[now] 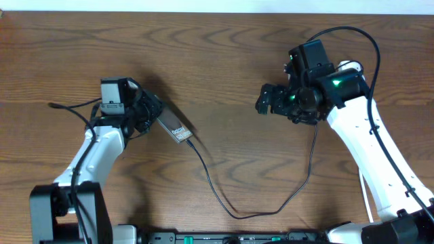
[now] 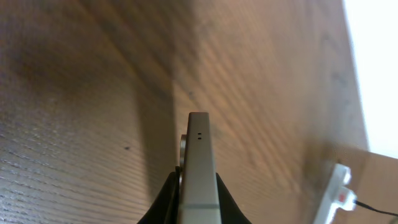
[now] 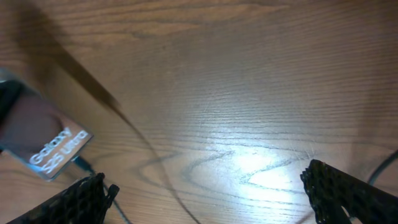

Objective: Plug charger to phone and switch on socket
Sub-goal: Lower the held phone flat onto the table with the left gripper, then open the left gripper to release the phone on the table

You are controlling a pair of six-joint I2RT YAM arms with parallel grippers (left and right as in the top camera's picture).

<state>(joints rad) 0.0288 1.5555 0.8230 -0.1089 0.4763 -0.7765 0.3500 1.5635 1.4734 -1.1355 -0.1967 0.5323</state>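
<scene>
My left gripper (image 1: pixel 146 112) is shut on the silvery-grey phone (image 1: pixel 175 127) and holds it edge-up; its edge shows as a narrow strip at the lower middle of the left wrist view (image 2: pixel 199 155). The black charger cable (image 1: pixel 224 203) runs from the phone's free end in a loop towards the right arm. Its plug tip (image 3: pixel 81 163) sits at the phone's end below the "Galaxy S25 Ultra" text (image 3: pixel 50 146) and looks plugged in. My right gripper (image 1: pixel 266 102) is open and empty above bare table (image 3: pixel 217 199). The white socket strip (image 2: pixel 337 193) with a red mark lies far right, mostly hidden behind the right arm in the overhead view (image 1: pixel 350 66).
The wooden table (image 1: pixel 217 54) ends at a pale back edge (image 2: pixel 379 74). The black cable (image 1: pixel 314 146) also passes under the right arm.
</scene>
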